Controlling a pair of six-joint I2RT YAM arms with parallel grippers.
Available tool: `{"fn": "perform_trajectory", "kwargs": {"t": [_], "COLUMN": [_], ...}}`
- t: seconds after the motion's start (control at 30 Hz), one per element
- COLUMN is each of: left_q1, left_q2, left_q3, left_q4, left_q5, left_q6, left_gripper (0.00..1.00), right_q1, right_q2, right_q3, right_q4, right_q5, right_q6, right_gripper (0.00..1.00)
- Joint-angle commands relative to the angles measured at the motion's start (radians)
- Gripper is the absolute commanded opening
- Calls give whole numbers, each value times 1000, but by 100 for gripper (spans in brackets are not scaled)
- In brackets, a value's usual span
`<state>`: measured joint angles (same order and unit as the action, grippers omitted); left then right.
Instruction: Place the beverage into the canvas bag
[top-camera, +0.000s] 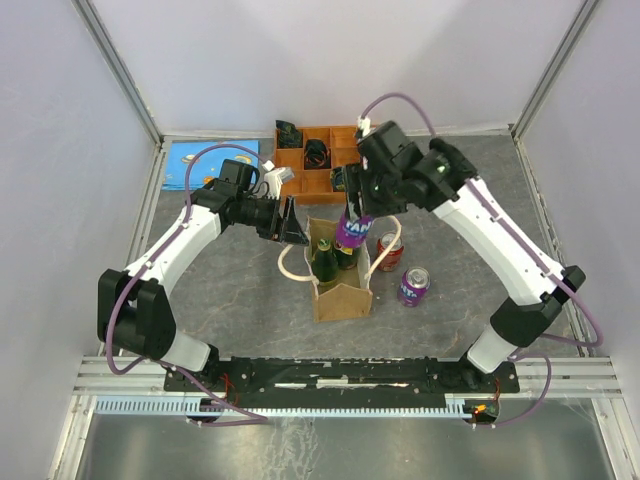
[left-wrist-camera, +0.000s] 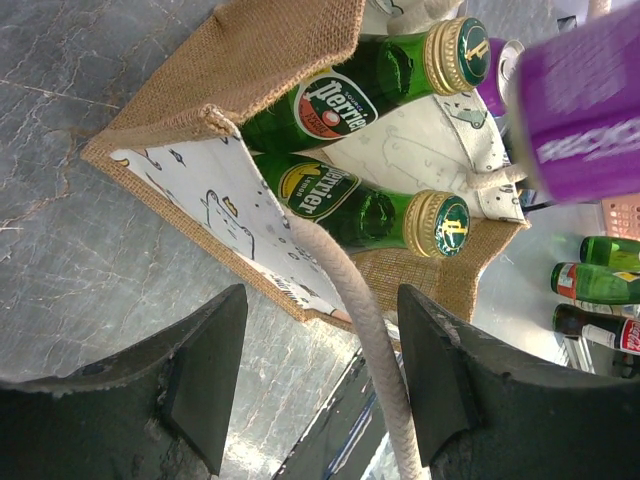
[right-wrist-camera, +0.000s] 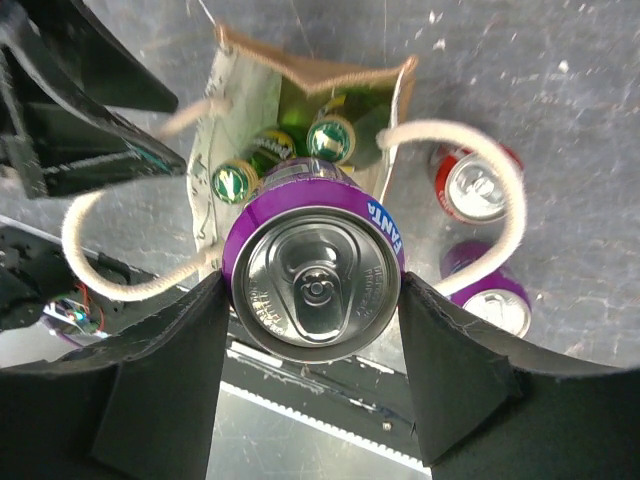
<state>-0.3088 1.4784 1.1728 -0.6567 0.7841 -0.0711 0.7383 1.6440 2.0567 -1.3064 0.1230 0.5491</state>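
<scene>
While your right gripper is clamped on the purple Fanta can, one finger pressed against each side of its body, the can hangs upright over the open mouth of the canvas bag. From overhead it sits toward the bag's far rim. You cannot tell whether its base has dipped below the rim.

The bag stands on the table between your two arms. Two green Perrier bottles with gold caps are already inside it, side by side.

Your left gripper is just beside the bag's left rim with its fingers spread wide, grasping nothing. One cream rope handle runs through the gap between those fingers, close to one of them, and you can see it is not pinched.

To the right of the bag a red can and a second purple can stand upright on the table, near each other and apart from the bag. A wooden tray with compartments sits at the back of the table, behind the bag.
</scene>
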Motion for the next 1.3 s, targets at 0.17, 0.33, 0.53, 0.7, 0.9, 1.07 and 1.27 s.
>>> {"fn": "perform_trajectory", "kwargs": {"t": [0.17, 0.33, 0.53, 0.7, 0.9, 1.07, 1.27], "left_q1": [0, 0, 0, 0, 0, 0, 0], "left_q2": [-5, -6, -8, -15, -19, -17, -13], "left_q3": [37, 39, 39, 39, 39, 37, 42], "left_q4": [-15, -21, -40, -50, -62, -66, -67], "left_q5": [-12, -13, -16, -16, -14, -12, -11], "left_q6": [31, 34, 50, 57, 68, 71, 73], "left_gripper": [68, 68, 68, 68, 68, 68, 68], "right_q1": [82, 97, 113, 136, 175, 209, 254], "right_q2": [-116, -119, -90, -62, -44, -54, -73], "right_q3": [-231, -340, -388, -423, -486, -561, -667], "right_q4": [156, 226, 275, 307, 350, 420, 546], "right_q5": [95, 105, 138, 185, 239, 302, 380], "right_q6": [95, 106, 105, 92, 85, 68, 41], "right_gripper": [0, 0, 0, 0, 0, 0, 0]}}
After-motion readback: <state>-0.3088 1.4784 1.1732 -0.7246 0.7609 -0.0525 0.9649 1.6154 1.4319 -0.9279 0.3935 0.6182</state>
